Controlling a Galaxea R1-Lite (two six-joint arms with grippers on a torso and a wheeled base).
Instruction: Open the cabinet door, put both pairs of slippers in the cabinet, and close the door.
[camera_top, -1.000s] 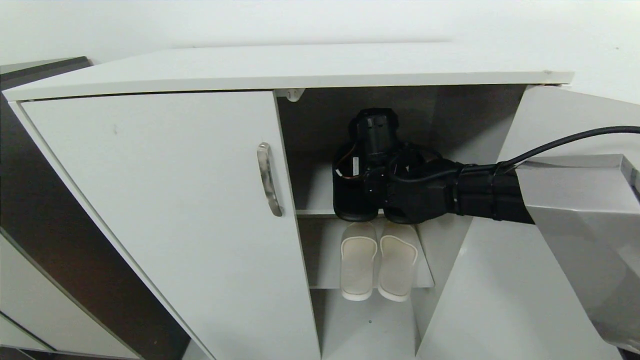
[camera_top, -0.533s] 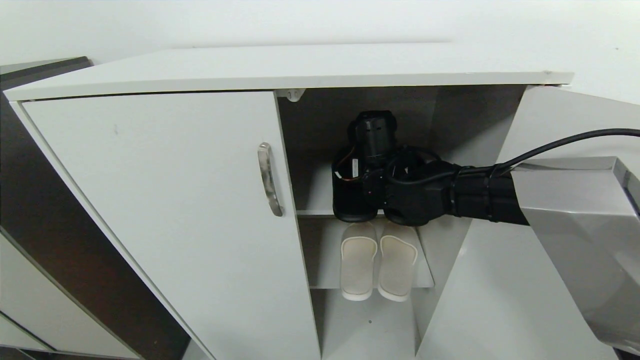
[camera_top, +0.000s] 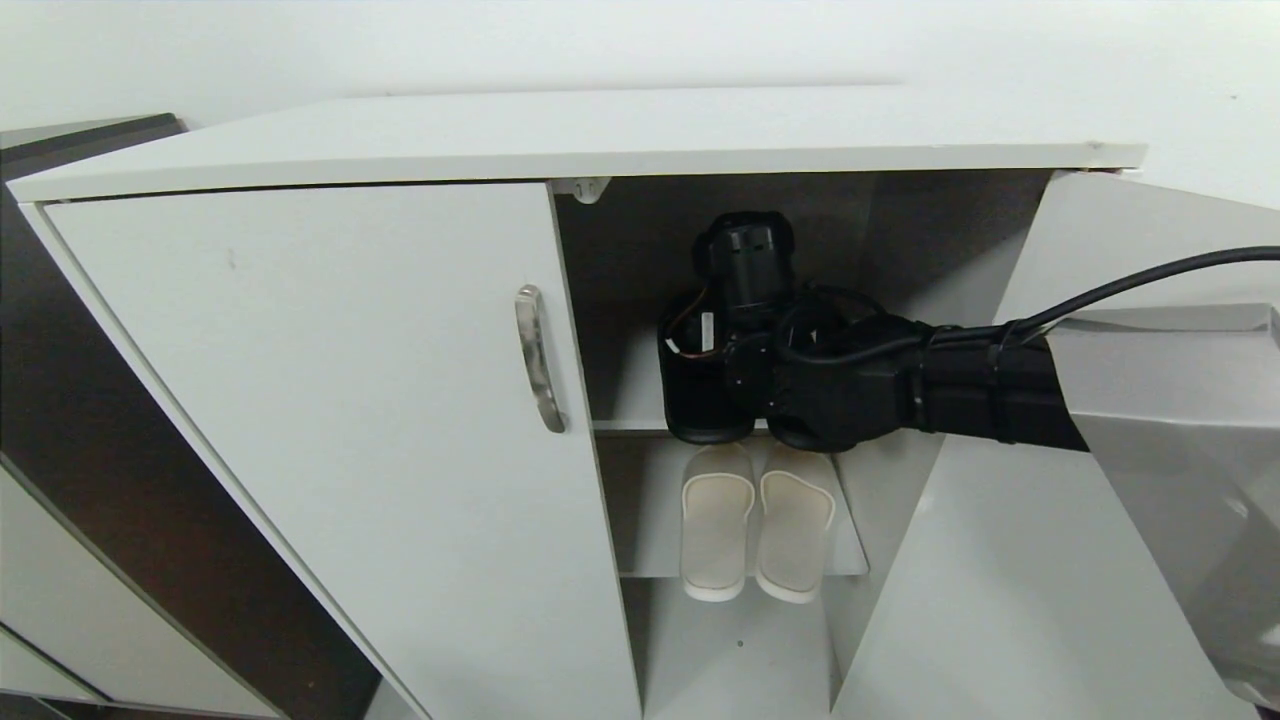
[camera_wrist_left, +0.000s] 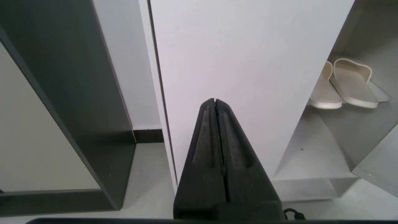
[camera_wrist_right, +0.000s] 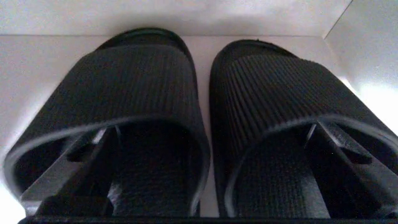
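Note:
A pair of black slippers (camera_top: 700, 410) (camera_wrist_right: 124, 93) lies on the upper shelf of the white cabinet (camera_top: 600, 130), heels at the shelf's front edge. My right gripper (camera_wrist_right: 211, 134) is inside that compartment, open, with one finger (camera_wrist_right: 93, 155) under each slipper's strap. On the shelf below rests a pair of white slippers (camera_top: 755, 520) (camera_wrist_left: 345, 81). The cabinet's right door (camera_top: 1000, 600) stands swung open. Its left door (camera_top: 300, 400) with a metal handle (camera_top: 538, 358) is closed. My left gripper (camera_wrist_left: 214, 106) is shut on nothing, low in front of the left door.
A dark cabinet (camera_top: 100, 450) (camera_wrist_left: 62, 93) stands close to the left of the white one. A black cable (camera_top: 1150, 275) runs along my right arm across the open door. The lowest compartment (camera_top: 735, 650) holds nothing.
My right arm stayed almost in place in the cabinet while its gripper opened fully. The black slippers stayed in about the same place on the shelf.

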